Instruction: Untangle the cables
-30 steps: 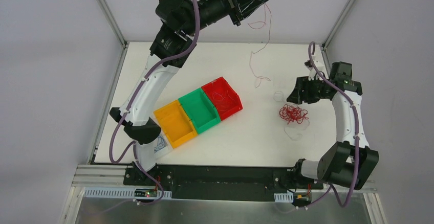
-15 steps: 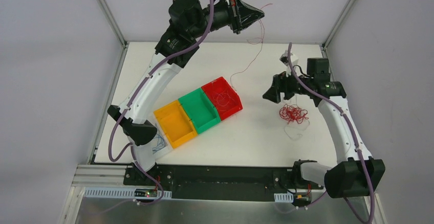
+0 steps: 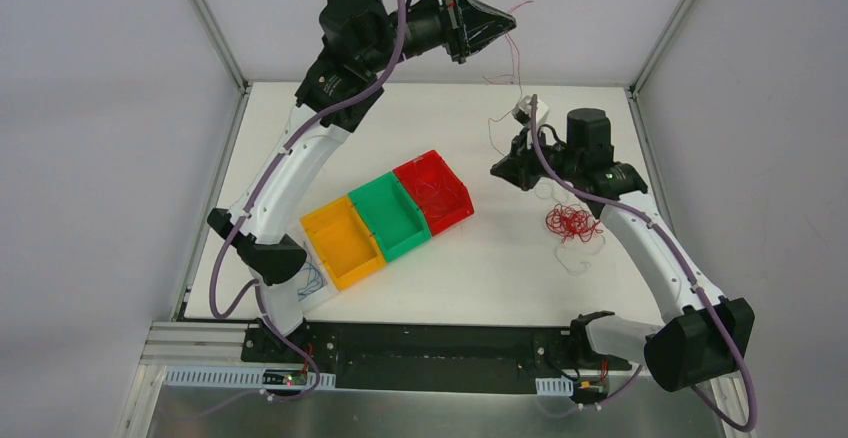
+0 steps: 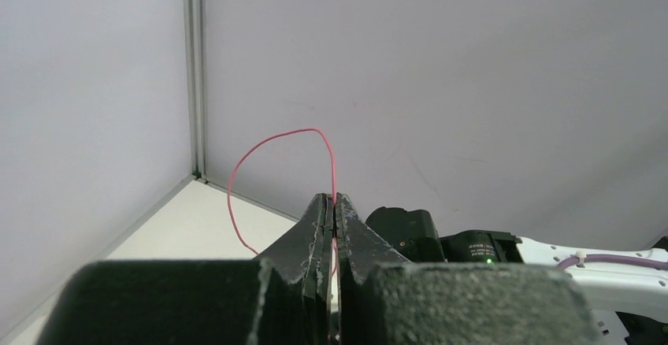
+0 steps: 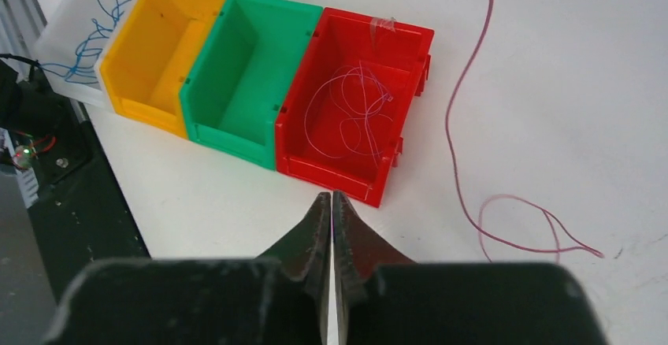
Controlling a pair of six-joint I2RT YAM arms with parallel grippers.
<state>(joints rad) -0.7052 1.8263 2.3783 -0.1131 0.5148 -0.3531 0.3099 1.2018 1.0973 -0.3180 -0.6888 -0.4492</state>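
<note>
The left gripper (image 4: 333, 201) has its fingers clenched on a pink-red wire (image 4: 272, 142), pinched right at the tips. From there the wire rises a little, arches over to the left and drops back down beside the left finger until the gripper body hides it. In the overhead view this gripper is raised high over the far edge of the table (image 3: 480, 278), and the thin wire trails down from it toward the right arm. The right gripper (image 5: 332, 197) is also closed, its two fingers pressed together with only a hairline seam between them, and no wire can be made out in that seam. It hangs above the table, off to the right of a red bin (image 5: 331, 173). A pink-red strand (image 5: 449, 124) lies to the right of these fingers, apart from them. It runs down across the white surface and ends in a flat loop near the lower right of the wrist view. Inside the red bin sit loose coils of pale wires (image 5: 350, 113). A green bin (image 5: 228, 144) touches the red one on its left, and a yellow bin (image 5: 142, 109) touches the green one. Beyond the yellow bin is a clear tray (image 5: 63, 53) holding blue wires (image 5: 102, 10). A bright red tangle (image 3: 572, 223) rests on the table close under the right forearm, well apart from the bins.
</note>
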